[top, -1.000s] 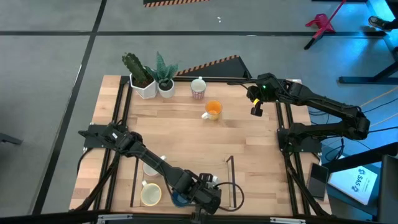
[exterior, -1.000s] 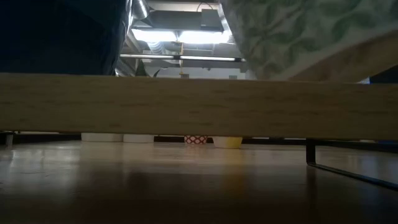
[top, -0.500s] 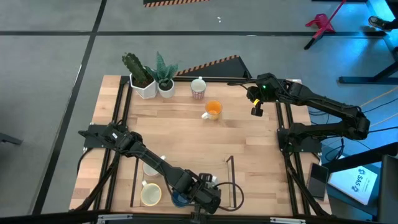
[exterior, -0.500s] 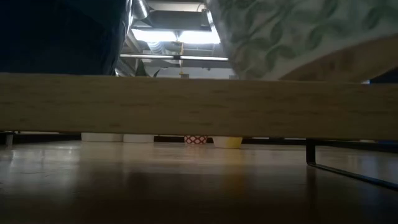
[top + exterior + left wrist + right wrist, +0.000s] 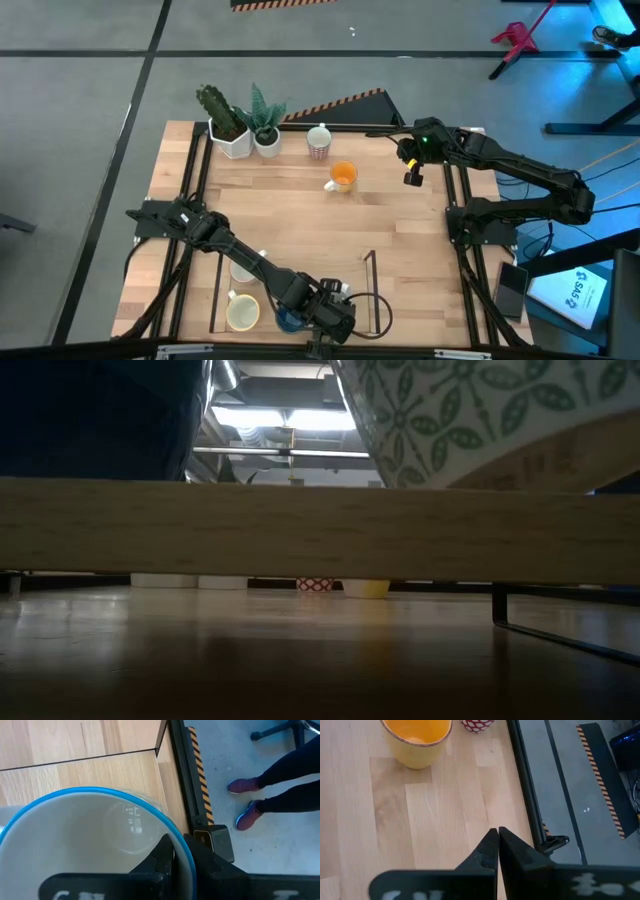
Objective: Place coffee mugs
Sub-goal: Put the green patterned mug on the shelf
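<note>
In the high view we reach our left arm down to the bottom centre of the frame, where the left gripper has its fingers clamped on the blue rim of the green-patterned mug, glazed pale inside. A cream mug sits just beside the blue mug, near the desk front edge. Our right gripper hangs at the upper right by the desk's black frame rail, fingers pressed together on nothing. The broad middle of the wooden planks lies open. At upper centre stand the orange mug and a red-patterned mug, near two potted plants. The green-patterned mug fills the low view's upper right.
</note>
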Available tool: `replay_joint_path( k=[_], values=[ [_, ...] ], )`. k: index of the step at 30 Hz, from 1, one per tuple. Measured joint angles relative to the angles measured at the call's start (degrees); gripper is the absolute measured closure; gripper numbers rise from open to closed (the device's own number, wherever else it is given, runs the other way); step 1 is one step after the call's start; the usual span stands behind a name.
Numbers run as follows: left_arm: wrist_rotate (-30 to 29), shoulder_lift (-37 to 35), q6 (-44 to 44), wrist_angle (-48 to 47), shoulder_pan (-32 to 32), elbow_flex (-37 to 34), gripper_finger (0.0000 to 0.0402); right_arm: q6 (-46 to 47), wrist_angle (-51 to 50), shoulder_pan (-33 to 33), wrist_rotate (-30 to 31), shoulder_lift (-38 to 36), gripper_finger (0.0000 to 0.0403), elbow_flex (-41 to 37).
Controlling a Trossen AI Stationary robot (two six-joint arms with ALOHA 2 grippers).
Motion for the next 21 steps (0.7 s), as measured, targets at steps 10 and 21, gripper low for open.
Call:
replay_joint_path(
  k=[10, 21],
  values=[
    [0.65, 0.00, 0.69, 0.01, -0.02, 0.00, 0.0383, -0.15, -0.01, -0.02, 0.00, 0.00, 0.0403, -0.02],
    [0.30, 1.09, 0.80, 0.08, -0.24, 0.24, 0.0383, -0.28, -0.04, -0.02, 0.00, 0.00, 0.0403, -0.04]
  ],
)
